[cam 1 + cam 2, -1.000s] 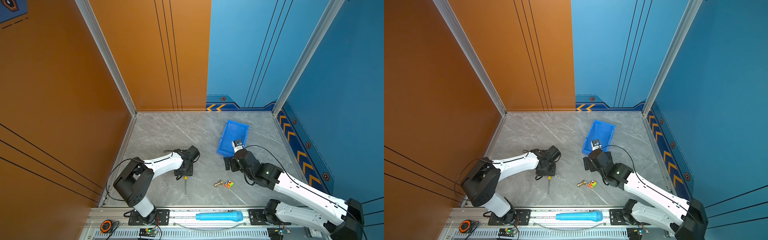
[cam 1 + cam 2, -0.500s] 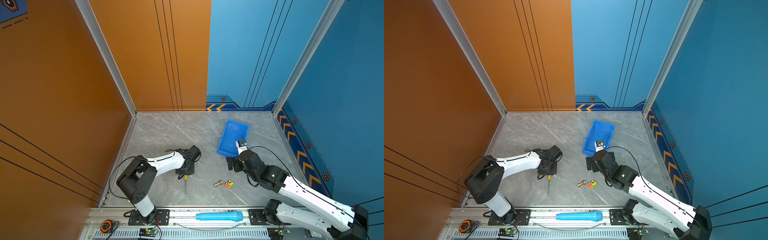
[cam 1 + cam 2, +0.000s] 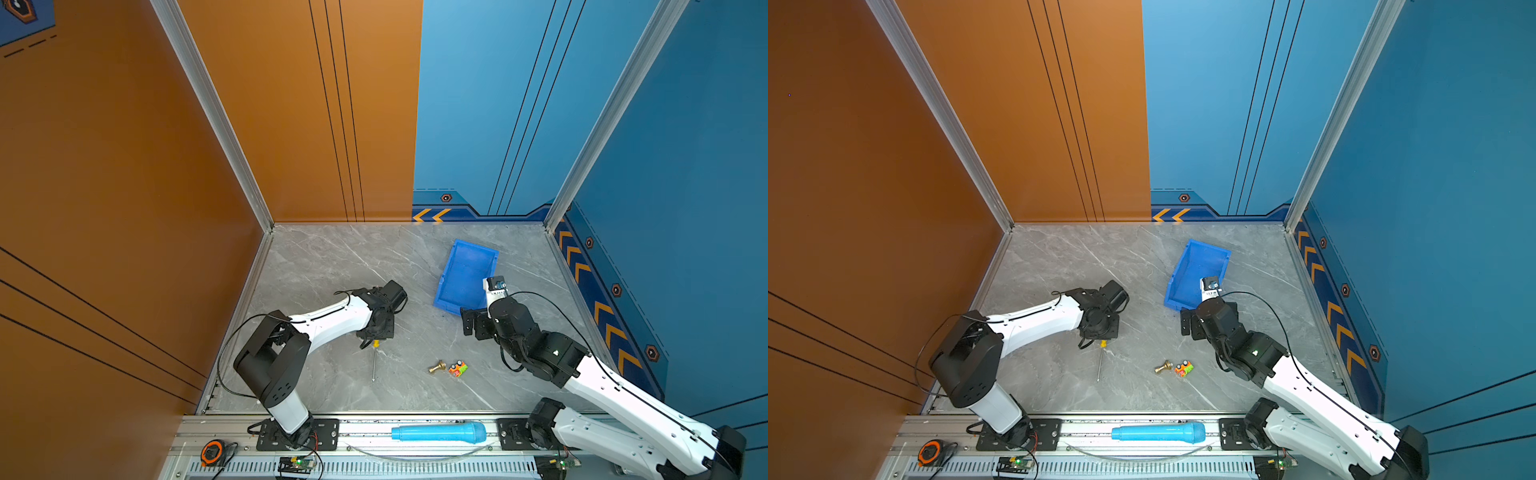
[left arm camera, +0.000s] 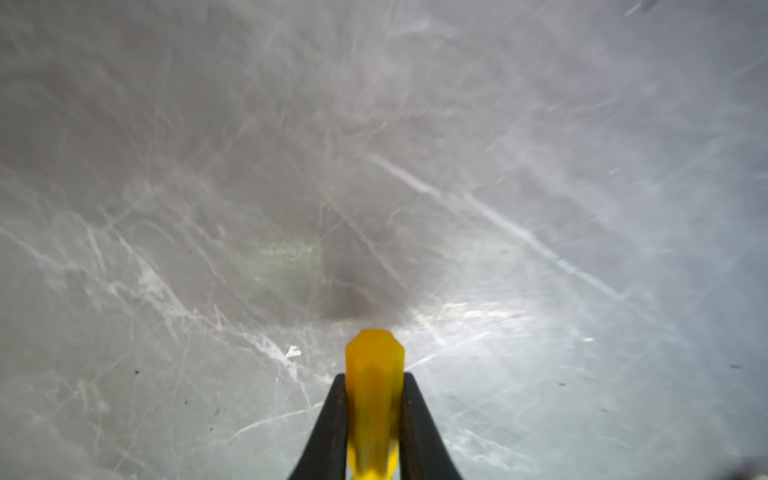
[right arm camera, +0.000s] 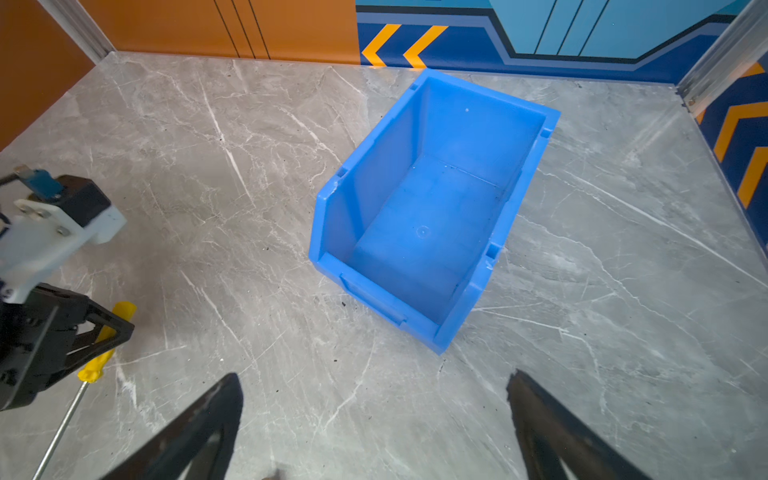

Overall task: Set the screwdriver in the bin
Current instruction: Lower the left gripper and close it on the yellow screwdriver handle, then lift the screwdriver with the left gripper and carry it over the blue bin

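Note:
The screwdriver is held just off the grey marble floor in both top views, its thin silver shaft pointing toward the front rail. My left gripper is shut on its yellow handle, whose end sticks out past the black fingers. The right wrist view shows that grip from the side. The blue bin stands open and empty at the back right, also seen in a top view and the right wrist view. My right gripper hangs open just in front of the bin's near end.
A small brass fitting and an orange-green toy piece lie on the floor between the arms. A light-blue cylinder rests on the front rail, with an orange tape measure well off to its left. Walls enclose three sides.
My left gripper has closed on the screwdriver's yellow handle. The right arm's wrist has shifted slightly to the right beside the bin's near end. The screwdriver has been lifted slightly.

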You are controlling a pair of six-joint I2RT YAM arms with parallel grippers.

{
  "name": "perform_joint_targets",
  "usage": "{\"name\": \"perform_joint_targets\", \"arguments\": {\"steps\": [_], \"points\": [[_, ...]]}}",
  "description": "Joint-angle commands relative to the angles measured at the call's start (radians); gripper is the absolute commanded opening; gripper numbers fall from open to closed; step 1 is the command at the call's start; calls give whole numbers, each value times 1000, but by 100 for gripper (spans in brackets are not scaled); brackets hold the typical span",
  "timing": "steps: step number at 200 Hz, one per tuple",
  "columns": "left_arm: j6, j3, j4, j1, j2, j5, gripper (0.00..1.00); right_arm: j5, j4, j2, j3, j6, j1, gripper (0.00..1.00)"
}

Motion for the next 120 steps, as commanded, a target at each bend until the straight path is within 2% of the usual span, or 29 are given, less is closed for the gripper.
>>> {"name": "perform_joint_targets", "arguments": {"steps": [1,39,80,120], "points": [[89,132,-34,-3,-11,-13,2,-24,-4,-16,-12,-16,-70,100],[180,409,-34,0,133,58,2,-80,-21,-19,6,-15,-191,100],[308,783,-33,-24,349,147,2,-121,-64,13,46,-13,-303,100],[339,1093,-33,-46,543,240,3,-126,-110,24,78,7,-380,100]]}}
